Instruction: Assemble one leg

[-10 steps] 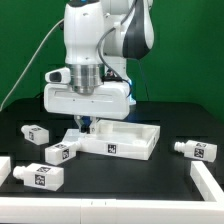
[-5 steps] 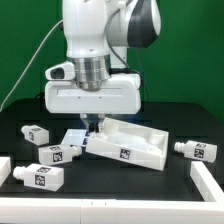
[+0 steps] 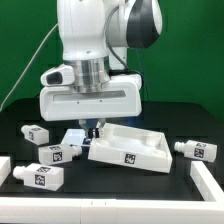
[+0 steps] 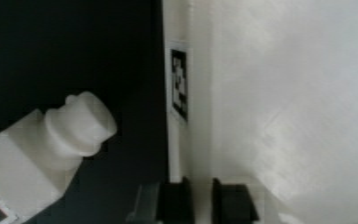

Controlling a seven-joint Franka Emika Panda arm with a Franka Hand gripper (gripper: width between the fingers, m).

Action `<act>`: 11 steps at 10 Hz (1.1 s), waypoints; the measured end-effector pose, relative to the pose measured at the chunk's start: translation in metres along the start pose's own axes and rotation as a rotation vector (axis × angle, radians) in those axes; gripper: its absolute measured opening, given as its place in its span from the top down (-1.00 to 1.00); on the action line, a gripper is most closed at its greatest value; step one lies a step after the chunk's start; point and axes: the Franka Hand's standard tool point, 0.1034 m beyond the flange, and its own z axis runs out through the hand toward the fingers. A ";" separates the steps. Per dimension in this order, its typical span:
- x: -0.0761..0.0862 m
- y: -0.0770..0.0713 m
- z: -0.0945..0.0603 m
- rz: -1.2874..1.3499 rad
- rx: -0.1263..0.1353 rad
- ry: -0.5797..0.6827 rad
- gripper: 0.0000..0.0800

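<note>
Tabletop (image 3: 146,142) has swung round beside a leg (image 3: 73,139), its rim clenched by the gripper (image 3: 93,130).

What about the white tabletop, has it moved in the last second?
Yes. The tabletop slid and turned toward the exterior view's right, nearer the leg there.

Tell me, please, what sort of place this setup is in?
Most likely a robotics lab bench: a green backdrop hangs behind a black table, a robot arm stands over it, and the white furniture parts, such as this leg and the tabletop piece, carry black-and-white marker tags.
</note>
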 end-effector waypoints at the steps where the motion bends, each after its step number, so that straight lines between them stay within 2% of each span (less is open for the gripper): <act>1: 0.000 0.000 0.000 0.000 0.000 0.000 0.88; 2: 0.004 -0.001 0.002 0.003 -0.002 -0.002 0.88; 3: 0.017 -0.004 0.006 0.013 -0.002 0.000 0.88; 5: 0.060 -0.019 0.011 0.070 0.007 0.008 0.88; 6: 0.085 -0.030 0.007 0.096 0.011 0.034 0.88; 7: 0.093 -0.033 -0.002 0.092 0.013 0.055 0.88; 8: 0.093 -0.033 -0.005 0.083 0.013 0.060 0.89; 11: 0.092 -0.033 -0.003 0.083 0.013 0.056 0.95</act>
